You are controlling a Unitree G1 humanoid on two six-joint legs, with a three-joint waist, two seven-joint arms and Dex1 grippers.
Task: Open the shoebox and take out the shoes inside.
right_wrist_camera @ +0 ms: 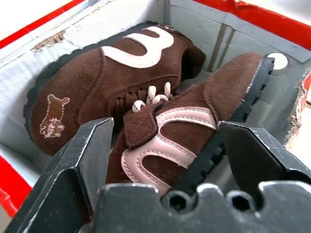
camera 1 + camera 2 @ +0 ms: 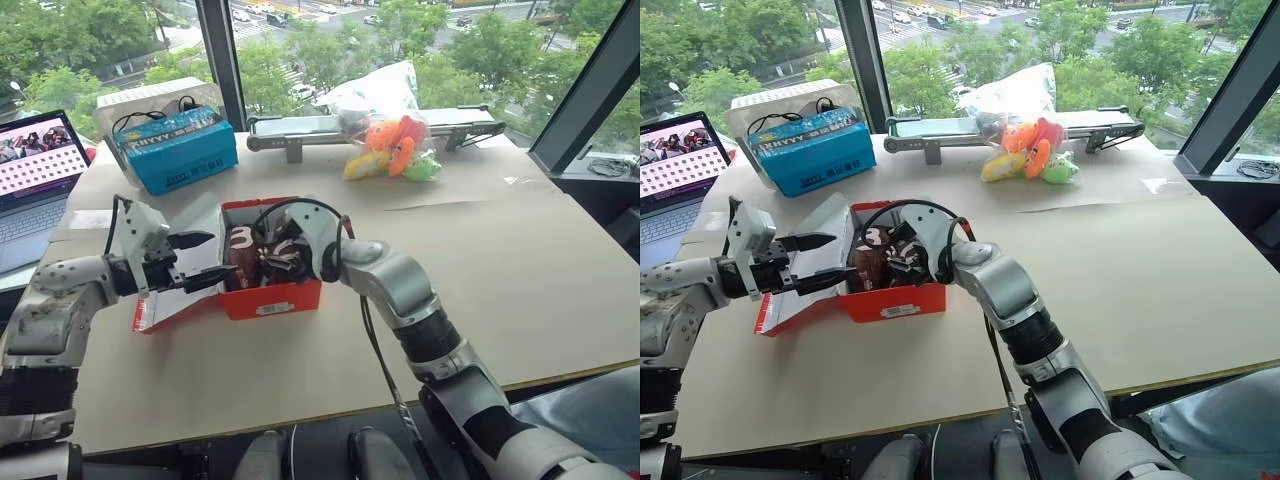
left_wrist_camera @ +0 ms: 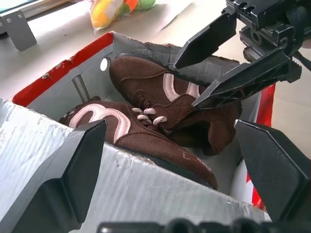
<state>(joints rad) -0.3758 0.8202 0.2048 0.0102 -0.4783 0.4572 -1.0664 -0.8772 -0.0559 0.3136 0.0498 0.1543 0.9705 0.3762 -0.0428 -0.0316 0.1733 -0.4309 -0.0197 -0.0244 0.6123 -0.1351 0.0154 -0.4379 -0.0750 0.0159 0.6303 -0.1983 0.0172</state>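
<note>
A wide desk point(image 2: 520, 270) with a pale tan top stands against the windows. Near its middle sits the red shoebox point(image 2: 270, 297), lid folded open to the robot's left and lying on the desk. Behind it, toward the back left corner, rests a blue box with white lettering point(image 2: 175, 150), a white box point(image 2: 150, 97) just behind that. A long grey metal device point(image 2: 300, 127) lies along the far edge, with plush toys point(image 2: 392, 150) in orange, yellow and green inside a clear plastic bag point(image 2: 375, 92). A laptop point(image 2: 35, 180) sits at the left.
</note>
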